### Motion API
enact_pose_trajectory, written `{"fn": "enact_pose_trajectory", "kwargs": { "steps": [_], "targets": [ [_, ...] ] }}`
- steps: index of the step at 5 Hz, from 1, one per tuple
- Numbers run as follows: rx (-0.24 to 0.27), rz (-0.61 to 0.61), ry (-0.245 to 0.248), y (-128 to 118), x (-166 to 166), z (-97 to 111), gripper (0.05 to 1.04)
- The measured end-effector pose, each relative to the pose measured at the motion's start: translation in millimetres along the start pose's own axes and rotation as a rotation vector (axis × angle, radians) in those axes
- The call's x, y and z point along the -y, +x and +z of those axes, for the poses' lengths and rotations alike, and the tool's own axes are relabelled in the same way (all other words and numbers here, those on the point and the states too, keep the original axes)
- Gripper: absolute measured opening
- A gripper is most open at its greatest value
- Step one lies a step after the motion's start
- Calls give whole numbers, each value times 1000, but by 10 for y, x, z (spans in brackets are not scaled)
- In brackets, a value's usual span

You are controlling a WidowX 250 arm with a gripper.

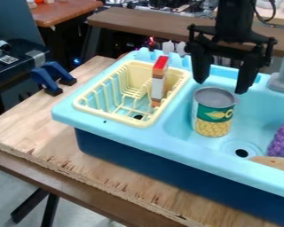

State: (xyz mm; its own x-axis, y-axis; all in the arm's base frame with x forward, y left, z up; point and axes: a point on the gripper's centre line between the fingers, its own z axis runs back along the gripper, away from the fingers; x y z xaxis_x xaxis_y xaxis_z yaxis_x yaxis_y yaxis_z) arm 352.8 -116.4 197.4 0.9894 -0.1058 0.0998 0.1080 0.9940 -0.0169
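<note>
Nearest to the camera is the wooden board (55, 139), which is under the toy sink (138, 140). Inside the sink stands the can (212, 115); above it, the black gripper (221, 87) is widely opened, holding nothing. Also on the sink is the yellow rack (112, 116).

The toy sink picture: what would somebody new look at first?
Probably the silver-topped tin can with a green and yellow label, standing in the light-blue plastic sink, just below the open black two-finger gripper. Next might come the bumpy purple toy grapes at the picture's right edge, then the red-topped block in the pale yellow dish rack on the left.
</note>
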Motion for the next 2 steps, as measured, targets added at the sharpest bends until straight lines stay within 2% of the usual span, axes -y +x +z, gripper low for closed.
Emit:
{"fn": "enact_pose_trajectory", "kwargs": {
  "steps": [1,2],
  "targets": [
    [-42,1,9,-12,22,-160,999],
    [6,3,27,2,296,-279,999]
  ]
}}
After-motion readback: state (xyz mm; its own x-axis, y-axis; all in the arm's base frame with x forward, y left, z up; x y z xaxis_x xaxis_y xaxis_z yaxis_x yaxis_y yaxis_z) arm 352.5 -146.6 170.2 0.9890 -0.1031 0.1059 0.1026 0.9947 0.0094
